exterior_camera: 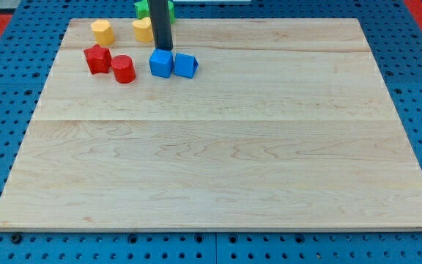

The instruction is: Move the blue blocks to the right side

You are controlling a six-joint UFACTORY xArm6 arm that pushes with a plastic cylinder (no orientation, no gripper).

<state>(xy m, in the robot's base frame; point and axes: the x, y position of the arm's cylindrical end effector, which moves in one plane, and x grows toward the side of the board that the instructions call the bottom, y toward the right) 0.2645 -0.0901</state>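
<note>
Two blue blocks sit side by side near the view's top left: a blue cube (160, 64) and, touching its right side, a blue block with a sloped top (186, 65). My tip (161, 48) is the lower end of the dark rod that comes down from the view's top edge. It stands just above the blue cube, at or very near its upper edge. Both blue blocks lie on the left half of the wooden board (218, 147).
A red star-like block (97, 58) and a red cylinder (123, 69) lie left of the blue cube. Two yellow blocks (102, 31) (143, 30) sit near the top edge. A green block (143, 9) shows partly behind the rod.
</note>
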